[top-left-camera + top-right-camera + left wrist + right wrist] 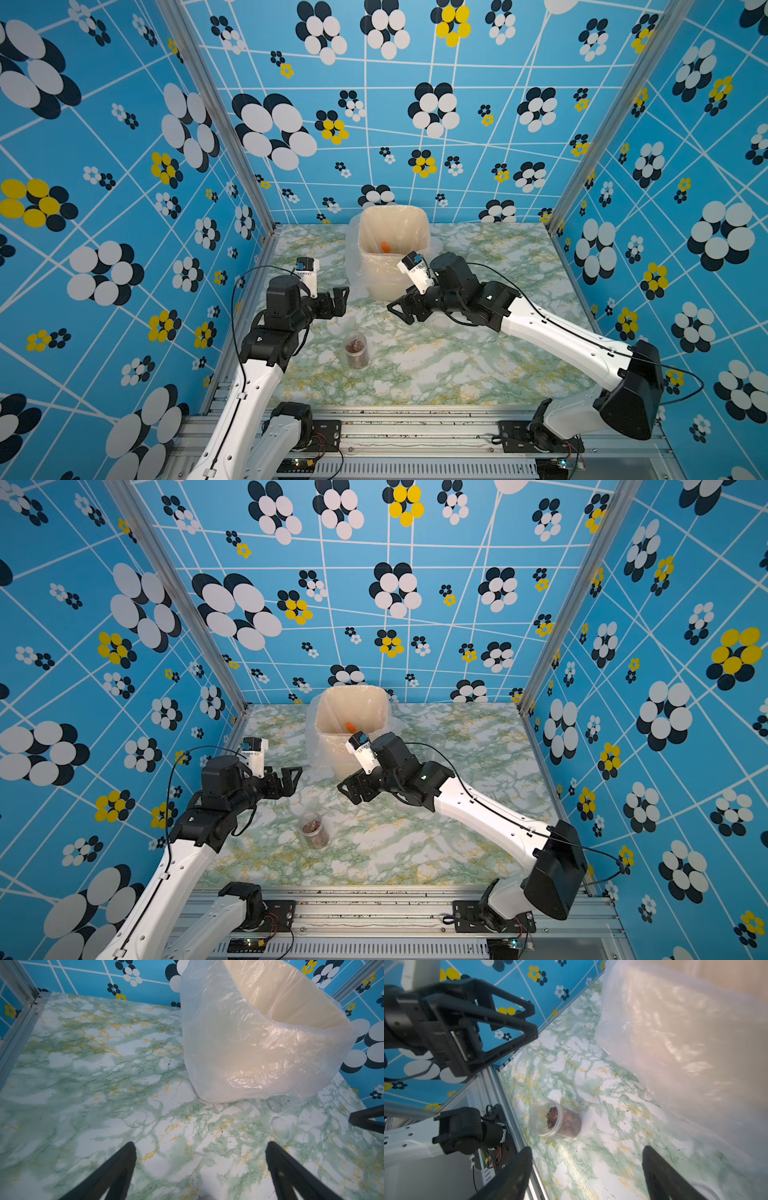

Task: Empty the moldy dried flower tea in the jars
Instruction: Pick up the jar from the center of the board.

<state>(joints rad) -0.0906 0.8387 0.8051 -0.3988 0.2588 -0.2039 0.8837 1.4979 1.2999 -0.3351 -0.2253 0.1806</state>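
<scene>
Jar [356,352] of dried flower tea [355,345], upright at near-centre bench [457,365]; left pincer [341,301] and right pincer [398,313] hover beyond it, both released, empty; hazard: a glancing pincer could topple it, scattering tea short of the far bin [372,232].

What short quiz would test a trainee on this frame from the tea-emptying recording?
1. True or false: the jar holding dried flower tea stands upright on the table.
2. What lies inside the bin? A: a spoon. B: an orange piece. C: a cup.
3. Fill in: the left gripper and the right gripper are both ___ and hold nothing.

Key: 1 true; 2 B; 3 open.
</scene>
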